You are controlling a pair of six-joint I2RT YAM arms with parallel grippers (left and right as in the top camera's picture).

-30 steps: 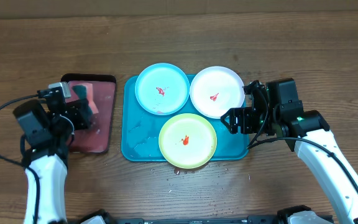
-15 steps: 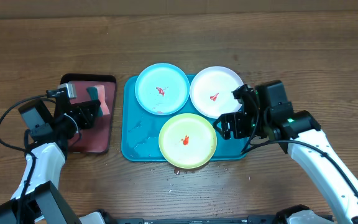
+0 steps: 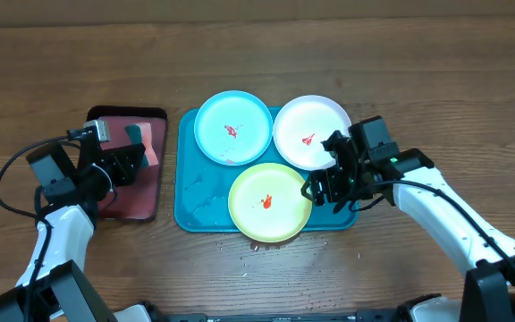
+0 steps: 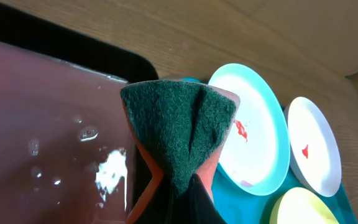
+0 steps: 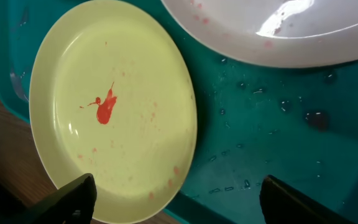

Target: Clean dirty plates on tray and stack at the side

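Three dirty plates lie on the turquoise tray (image 3: pixel 199 199): light blue (image 3: pixel 232 128), white (image 3: pixel 311 131) and yellow-green (image 3: pixel 270 201), each with a red smear. My right gripper (image 3: pixel 322 183) is open, low over the yellow-green plate's right rim. In the right wrist view its jaws (image 5: pixel 179 202) straddle that plate's edge (image 5: pixel 114 112) and the wet tray floor (image 5: pixel 278 137). My left gripper (image 3: pixel 130 159) is shut on a green-faced sponge (image 4: pixel 179 124) above the pinkish tray. The light blue plate (image 4: pixel 253 130) shows just beyond the sponge.
A black-rimmed pinkish tray (image 3: pixel 141 195) with water drops sits left of the turquoise tray. Small specks lie on the wooden table (image 3: pixel 266 255) in front of the yellow-green plate, whose front rim overhangs the tray edge.
My right gripper has moved left, from beside the tray's right edge to over the yellow-green plate's rim. The left arm shifted early on with the sponge, then held still.
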